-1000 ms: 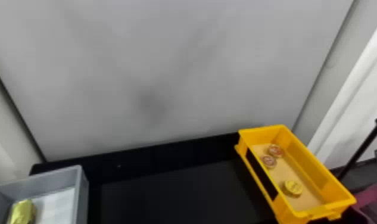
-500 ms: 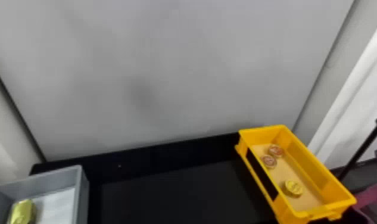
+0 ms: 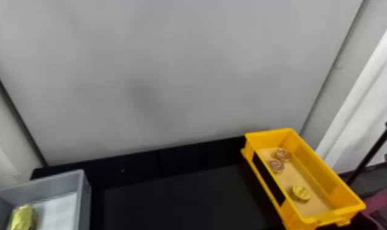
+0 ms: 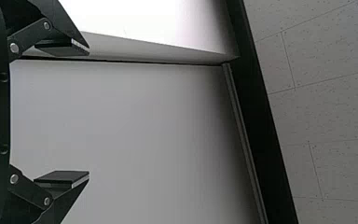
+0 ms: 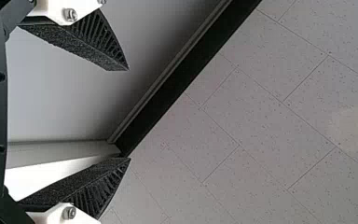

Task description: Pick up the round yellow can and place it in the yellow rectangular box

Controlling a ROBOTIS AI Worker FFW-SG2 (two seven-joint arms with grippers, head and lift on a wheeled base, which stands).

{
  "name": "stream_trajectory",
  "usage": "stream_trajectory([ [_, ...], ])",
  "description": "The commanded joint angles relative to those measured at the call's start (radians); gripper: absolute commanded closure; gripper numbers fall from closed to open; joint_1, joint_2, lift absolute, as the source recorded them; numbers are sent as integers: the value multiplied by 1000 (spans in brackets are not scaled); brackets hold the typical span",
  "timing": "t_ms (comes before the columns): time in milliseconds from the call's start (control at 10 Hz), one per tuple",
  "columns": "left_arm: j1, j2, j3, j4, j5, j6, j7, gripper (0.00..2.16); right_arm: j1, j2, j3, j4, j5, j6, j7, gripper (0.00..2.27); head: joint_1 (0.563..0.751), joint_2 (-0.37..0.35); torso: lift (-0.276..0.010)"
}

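In the head view the yellow rectangular box stands on the right of the black table. The round yellow can lies inside it, toward its near end, on the tan bottom. My left gripper is open in the left wrist view, nothing between its fingers, with wall and ceiling beyond. My right gripper stands open and holds nothing in the right wrist view, the ceiling beyond it.
Two round reddish cans lie near the box's far end. At the lower left is a grey box with a gold-yellow item in it. Behind the black table rises a grey panel, and a black pole leans at the right.
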Motion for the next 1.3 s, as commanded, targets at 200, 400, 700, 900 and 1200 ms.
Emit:
stream_trajectory([
  [200,-12,2,-12,8,0,5,0,314,18,8,1,12,-2,3,-9,102,606,-81,0],
  [400,-15,3,-20,11,0,0,2,314,21,5,-4,11,-2,1,-3,107,606,-81,0],
  [700,-20,8,-26,8,0,11,2,314,30,8,4,17,-2,-2,-6,108,606,-81,0],
  [900,-20,10,-28,6,0,11,2,314,33,8,2,17,-2,4,-5,113,606,-81,0],
  [1200,-22,8,-31,6,0,12,2,314,33,7,-1,12,-2,9,1,114,606,-81,0],
])
